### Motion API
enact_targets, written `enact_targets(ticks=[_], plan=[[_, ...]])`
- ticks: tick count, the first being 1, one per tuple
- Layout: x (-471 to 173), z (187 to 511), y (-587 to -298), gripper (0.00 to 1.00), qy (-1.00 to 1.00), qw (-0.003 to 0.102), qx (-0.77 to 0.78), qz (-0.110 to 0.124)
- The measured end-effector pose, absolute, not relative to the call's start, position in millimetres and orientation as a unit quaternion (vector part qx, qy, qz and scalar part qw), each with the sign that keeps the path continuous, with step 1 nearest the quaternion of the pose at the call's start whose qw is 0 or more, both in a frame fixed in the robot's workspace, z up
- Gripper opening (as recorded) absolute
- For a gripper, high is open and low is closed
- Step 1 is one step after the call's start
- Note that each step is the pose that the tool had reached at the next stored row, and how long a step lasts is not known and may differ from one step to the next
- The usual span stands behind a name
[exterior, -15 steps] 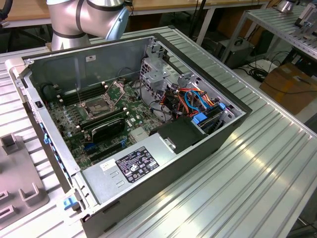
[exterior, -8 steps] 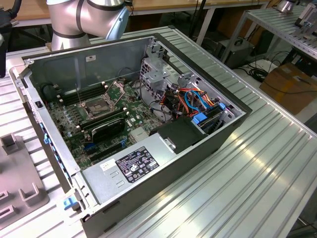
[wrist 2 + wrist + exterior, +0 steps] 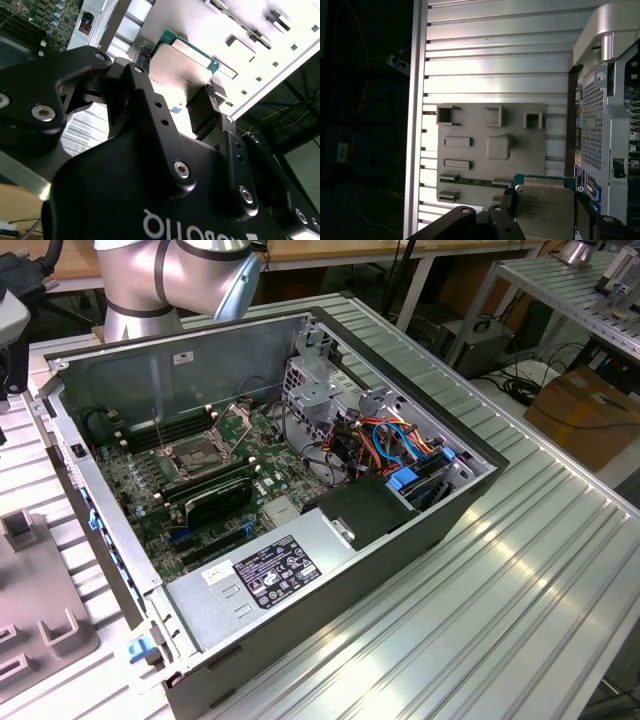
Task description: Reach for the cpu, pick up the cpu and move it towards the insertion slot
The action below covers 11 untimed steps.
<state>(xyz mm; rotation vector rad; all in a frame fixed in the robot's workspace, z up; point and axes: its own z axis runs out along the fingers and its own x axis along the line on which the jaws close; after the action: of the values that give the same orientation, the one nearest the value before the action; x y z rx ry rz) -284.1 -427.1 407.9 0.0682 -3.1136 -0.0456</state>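
Steel-grey and square, the cpu point(image 3: 182, 62) sits pinched between the black fingers point(image 3: 204, 107) of the gripper point(image 3: 175, 80), its metal lid facing the second wrist view and a thin green board edge showing along one side; the jaws are closed narrow on two opposite sides of it. In the first wrist view the cpu point(image 3: 542, 212) hangs lifted above a grey tray point(image 3: 490, 150) of moulded holders that lies on the ribbed metal table point(image 3: 495, 60), with the perforated wall of the case point(image 3: 592, 125) just beside it. Being square, the chip has no long axis to speak of. Farther off, in the exterior view, the slot point(image 3: 205, 452) lies inside the open case point(image 3: 420, 530) on the green motherboard point(image 3: 150, 490), its steel frame hinged up and its dark centre bare. By my judgement the chip must travel from tray side over the case wall to the slot.
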Motion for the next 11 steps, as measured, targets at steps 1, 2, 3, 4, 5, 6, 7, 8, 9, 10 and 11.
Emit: enact_targets(ticks=[1, 2, 3, 4, 5, 6, 7, 8, 9, 10, 11], plan=[[-282.2, 407.9, -427.1, 0.55, -1.0, 0.013, 0.022, -0.015], [-281.3, 407.9, -427.1, 0.55, -1.0, 0.013, 0.022, -0.015], [-280.4, 407.9, -427.1, 0.55, -1.0, 0.013, 0.022, -0.015], [-279.2, 407.9, -427.1, 0.55, -1.0, 0.013, 0.022, -0.015], [-278.2, 407.9, -427.1, 0.55, -1.0, 0.013, 0.022, -0.015], [-277.6, 407.9, -427.1, 0.55, -1.0, 0.013, 0.022, -0.015], [-276.6, 407.9, -427.1, 0.55, -1.0, 0.013, 0.022, -0.015], [-275.1, 407.9, -427.1, 0.55, -1.0, 0.013, 0.022, -0.015], [-273.8, 407.9, -427.1, 0.55, -1.0, 0.013, 0.022, -0.015], [-272.6, 407.9, -427.1, 0.55, -1.0, 0.013, 0.022, -0.015], [-271.2, 407.9, -427.1, 0.55, -1.0, 0.013, 0.022, -0.015]])
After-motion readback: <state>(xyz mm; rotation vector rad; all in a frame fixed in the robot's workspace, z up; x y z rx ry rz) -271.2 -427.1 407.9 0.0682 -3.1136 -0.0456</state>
